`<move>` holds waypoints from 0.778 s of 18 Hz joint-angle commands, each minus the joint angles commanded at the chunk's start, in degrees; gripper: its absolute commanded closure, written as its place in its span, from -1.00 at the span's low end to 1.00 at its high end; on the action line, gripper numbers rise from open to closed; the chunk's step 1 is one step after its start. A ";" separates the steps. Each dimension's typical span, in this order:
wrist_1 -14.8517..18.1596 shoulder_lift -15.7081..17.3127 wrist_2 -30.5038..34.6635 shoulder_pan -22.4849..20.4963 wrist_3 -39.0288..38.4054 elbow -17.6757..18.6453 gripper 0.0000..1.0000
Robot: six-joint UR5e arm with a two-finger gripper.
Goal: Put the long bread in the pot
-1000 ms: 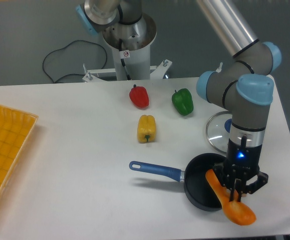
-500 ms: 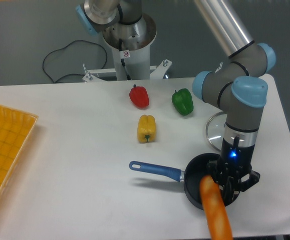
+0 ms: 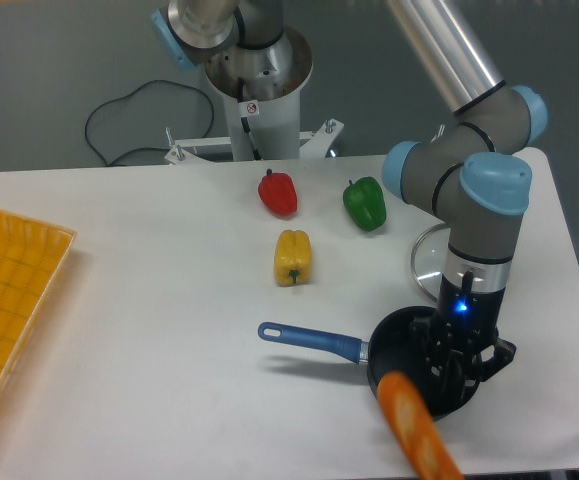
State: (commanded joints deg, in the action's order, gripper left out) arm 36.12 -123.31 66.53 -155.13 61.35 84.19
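The black pot (image 3: 401, 352) with its long blue handle (image 3: 309, 340) sits at the table's front right. My gripper (image 3: 459, 372) slants down into the pot, its dark fingers spread with nothing between them. The long bread (image 3: 414, 428), orange and blurred, is tilted in the air outside the pot's near rim. Its upper end is by the rim, left of the fingers, and its lower end runs off the bottom edge of the view. It is apart from the fingers.
A round glass lid (image 3: 431, 262) lies behind the pot, partly hidden by the arm. A yellow pepper (image 3: 292, 257), a red pepper (image 3: 278, 192) and a green pepper (image 3: 365, 203) stand mid-table. A yellow tray (image 3: 9, 300) is at the left edge.
The bread left the fingers: it lay across the pot's right rim in my grip, then swung round to the front left and slid outside the rim. The gripper shifted slightly left over the pot.
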 joint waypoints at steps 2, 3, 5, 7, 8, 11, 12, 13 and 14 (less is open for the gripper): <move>0.00 0.26 0.26 0.09 0.70 0.97 0.35; 0.00 0.35 0.26 0.09 0.79 1.32 0.29; 0.26 1.22 0.26 -0.09 0.88 2.37 0.09; 0.26 3.59 0.26 -0.79 2.54 5.44 -0.18; 0.35 4.99 0.18 -1.49 4.20 7.02 -0.22; 0.61 7.29 0.00 -2.98 5.98 9.58 -0.42; 0.62 7.38 0.00 -2.99 5.98 9.93 -0.49; 0.62 7.47 0.00 -3.07 5.89 10.28 -0.57; 0.62 7.82 0.09 -3.08 5.89 10.72 -0.66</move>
State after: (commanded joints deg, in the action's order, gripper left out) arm 36.74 -115.49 66.62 -158.20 67.24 94.92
